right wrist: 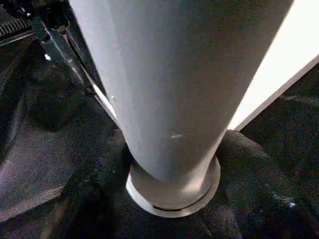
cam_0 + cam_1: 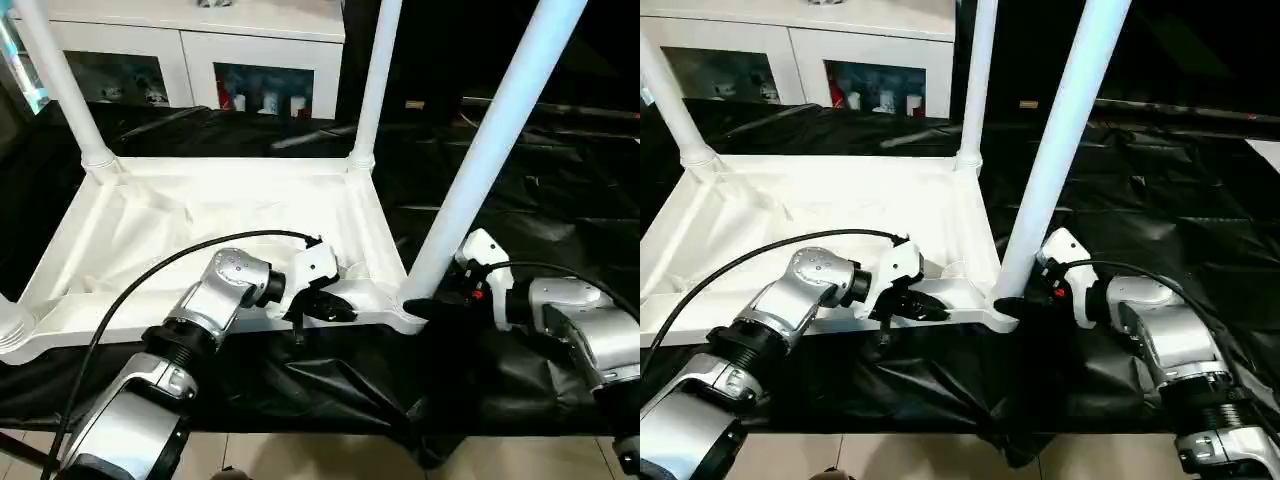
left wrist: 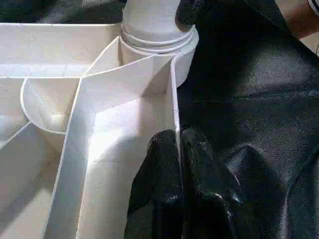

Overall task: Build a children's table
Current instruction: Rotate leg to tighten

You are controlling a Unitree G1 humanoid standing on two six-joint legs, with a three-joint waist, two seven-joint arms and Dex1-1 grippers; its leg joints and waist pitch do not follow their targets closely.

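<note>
at the near right corner socket [image 2: 408, 312] of the upturned tabletop [image 2: 200, 235], the right gripper [image 2: 425, 305] closes around the base of a leaning leg [image 2: 490, 150]. if that leg stays tilted, it could jam or pop out. the left gripper [image 3: 178, 149] pinches the tabletop's near rim beside that socket.

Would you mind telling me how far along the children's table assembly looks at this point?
Done: two far legs stand in the upturned tabletop; the near left socket seems filled too. In hand: the left pincer clamps the near rim while the right pincer sits at the fourth leg. Left: confirm seating, then flip it upright.
</note>
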